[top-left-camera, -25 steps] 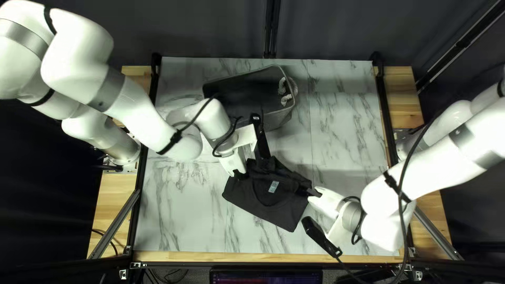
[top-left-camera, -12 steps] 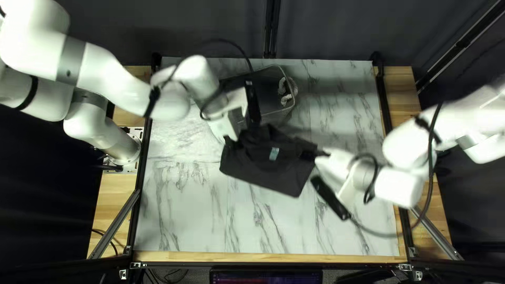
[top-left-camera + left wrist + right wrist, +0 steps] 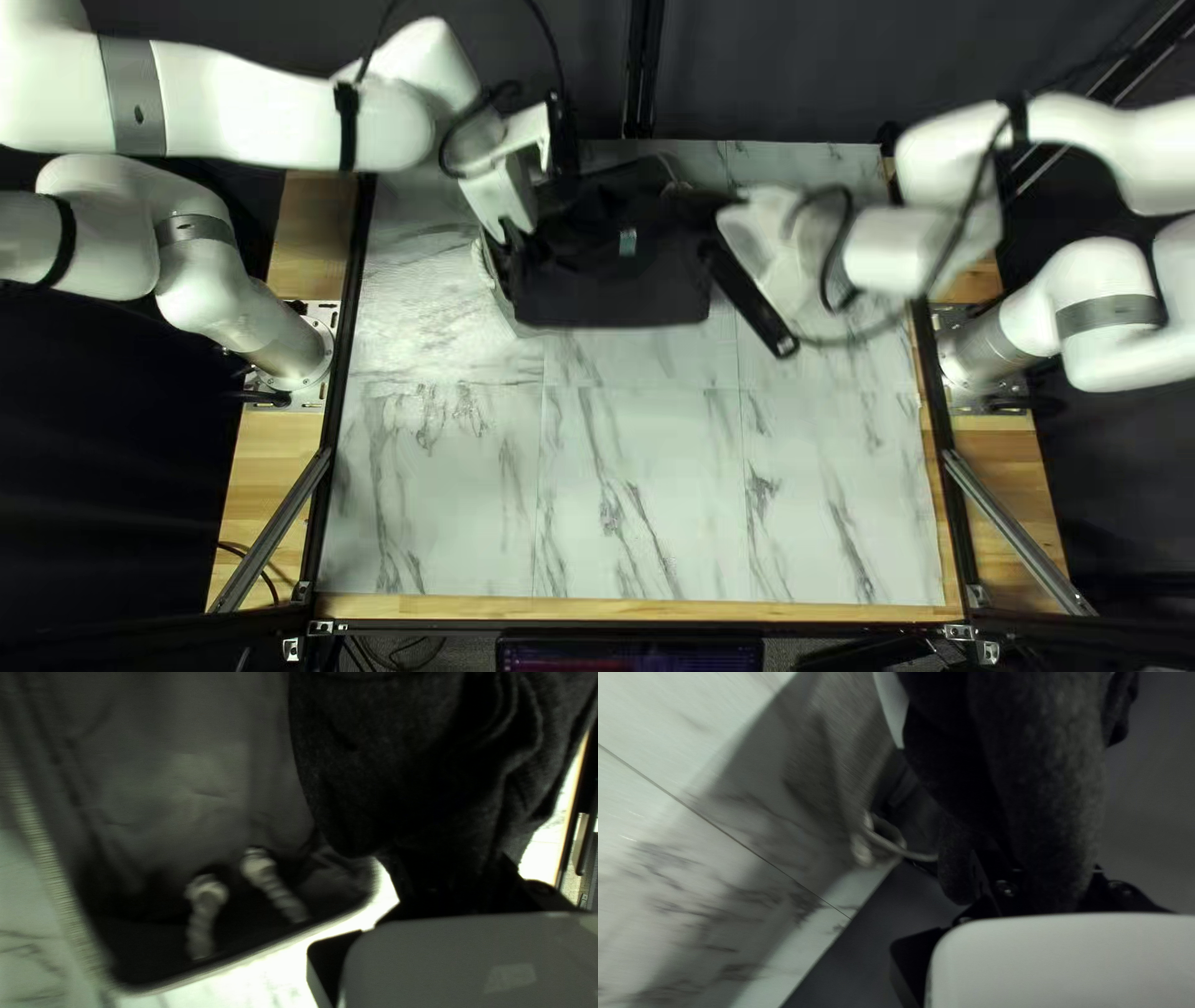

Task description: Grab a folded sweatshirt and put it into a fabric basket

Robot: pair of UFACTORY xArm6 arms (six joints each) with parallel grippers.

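One dark sweatshirt [image 3: 610,286] hangs between our left gripper [image 3: 508,229] and our right gripper [image 3: 718,210], raised above the table [image 3: 647,485]; our left gripper is clamped on gathered cloth at one end of it, and our right gripper is clamped on the opposite end; the fingertips themselves are buried in the folds. A small pale label [image 3: 627,243] shows on the cloth between the two grippers; the lower edge of the sweatshirt hangs nearly straight between them.

Below the sweatshirt and partly covered by it is the fabric basket [image 3: 156,778]; the left wrist view shows its open inside beside our left gripper, with the sweatshirt reaching over part of the opening; we cannot tell whether the cloth touches the rim. Two light rope pieces [image 3: 200,921] [image 3: 274,886] lie against the inner wall of the basket, near our left gripper.

In the right wrist view the cloth runs thick and bunched from our right gripper; beside it we see the basket's outer wall and a light rope loop [image 3: 862,849] at that end, with the marbled table surface beyond; these are blurred, so finer detail escapes us. Behind both grippers, past the far edge of the table, hangs a dark curtain [image 3: 784,75].
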